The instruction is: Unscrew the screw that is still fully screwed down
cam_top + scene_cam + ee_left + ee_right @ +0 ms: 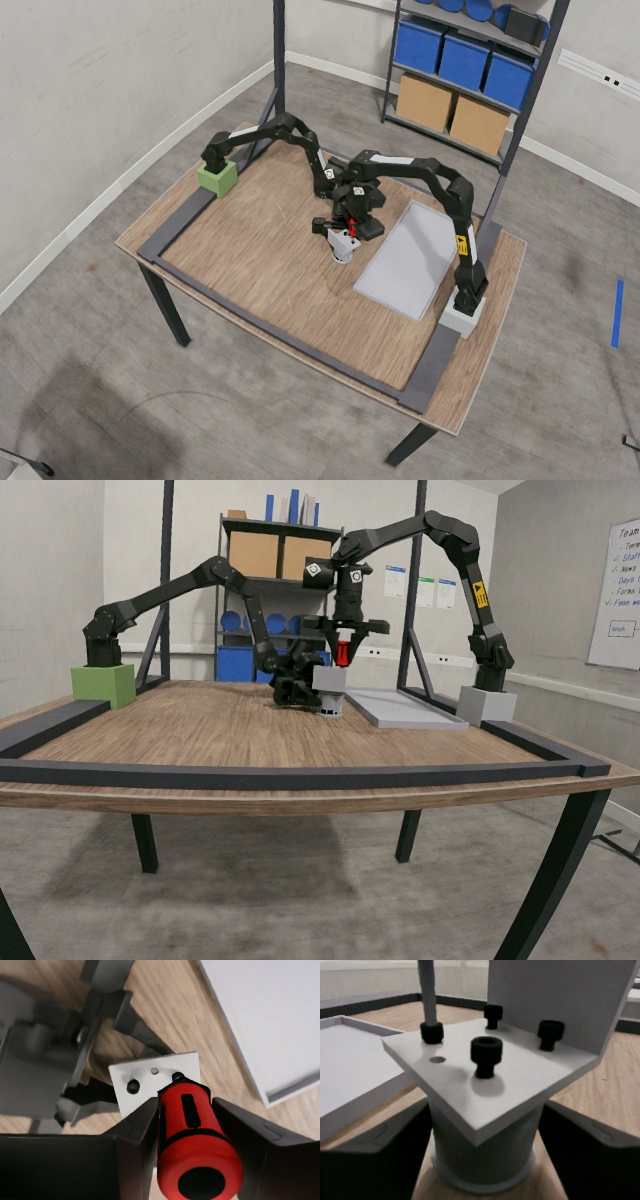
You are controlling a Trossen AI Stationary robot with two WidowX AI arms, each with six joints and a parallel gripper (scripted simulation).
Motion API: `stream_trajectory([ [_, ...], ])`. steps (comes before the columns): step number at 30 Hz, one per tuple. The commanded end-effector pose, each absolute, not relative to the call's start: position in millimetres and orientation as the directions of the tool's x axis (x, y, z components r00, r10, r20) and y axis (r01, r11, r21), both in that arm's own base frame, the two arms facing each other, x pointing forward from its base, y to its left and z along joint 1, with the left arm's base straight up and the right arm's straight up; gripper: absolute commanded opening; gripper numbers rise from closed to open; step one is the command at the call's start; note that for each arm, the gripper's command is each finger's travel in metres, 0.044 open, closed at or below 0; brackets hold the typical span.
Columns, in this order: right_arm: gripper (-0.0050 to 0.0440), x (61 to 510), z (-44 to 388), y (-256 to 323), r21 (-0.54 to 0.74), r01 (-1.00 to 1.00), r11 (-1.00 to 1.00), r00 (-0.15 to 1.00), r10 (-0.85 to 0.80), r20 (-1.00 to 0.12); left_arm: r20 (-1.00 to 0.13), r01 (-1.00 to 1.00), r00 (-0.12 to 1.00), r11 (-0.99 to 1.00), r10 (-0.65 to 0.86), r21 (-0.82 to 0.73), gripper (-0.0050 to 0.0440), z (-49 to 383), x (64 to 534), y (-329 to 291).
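1. Over on the wooden table (248, 248) (196, 733), here's the joint module (342, 256) (330, 705) (485, 1160), standing upright beside the grey tray (408, 258) (400, 708) (270, 1025) (355, 1072), with the bracket (341, 242) (329, 678) (144, 1097) (520, 1062) on top!
2. Down low, the right gripper (337, 242) (319, 699) (164, 1085) (484, 1103) has its fingers clamped around the module's body, one on each side, below the bracket plate.
3. Up above, the left gripper (353, 228) (342, 658) (185, 1104) is clamped on the red screwdriver (352, 227) (342, 653) (197, 1147) (428, 992), shaft pointing down.
4. And there's the screw it wants, the low-seated screw (177, 1076) (432, 1033) near the plate's edge, screwdriver tip right at its head!
5. Around it, three raised screws (486, 1052) stand in the bracket plate, heads up, shanks showing; one small hole (438, 1059) sits just beside the low one.
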State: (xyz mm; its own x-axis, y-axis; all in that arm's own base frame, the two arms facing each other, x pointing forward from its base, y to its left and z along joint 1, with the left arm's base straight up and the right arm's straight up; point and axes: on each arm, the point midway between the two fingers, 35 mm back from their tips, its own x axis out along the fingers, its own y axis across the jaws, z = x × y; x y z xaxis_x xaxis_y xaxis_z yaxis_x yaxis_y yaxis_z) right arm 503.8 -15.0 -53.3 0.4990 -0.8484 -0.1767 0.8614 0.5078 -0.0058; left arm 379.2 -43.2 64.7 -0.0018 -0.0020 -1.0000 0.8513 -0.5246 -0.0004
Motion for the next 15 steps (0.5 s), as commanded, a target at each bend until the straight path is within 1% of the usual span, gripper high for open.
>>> stream_trajectory([
  [1,0.0245,510.4,-39.2,-16.0,0.028,0.864,0.503,0.5,-0.85,-0.165,-1.0,0.914,0.022,-0.405,0.002,0.019,0.013,69.8,383.1,-41.7],
  [5,0.0245,510.4,-39.2,-16.0,0.028,0.864,0.503,0.5,-0.85,-0.165,-1.0,0.914,0.022,-0.405,0.002,0.019,0.013,69.8,383.1,-41.6],
  [10,0.0245,510.4,-39.2,-16.0,0.028,0.864,0.503,0.5,-0.85,-0.165,-1.0,0.978,0.023,-0.209,0.003,0.022,0.013,70.2,383.6,-41.5],
  [15,0.0245,510.4,-39.2,-16.0,0.028,0.864,0.503,0.5,-0.85,-0.165,-1.0,1.0,0.022,-0.004,0.004,0.022,0.013,70.1,383.8,-41.5],
])
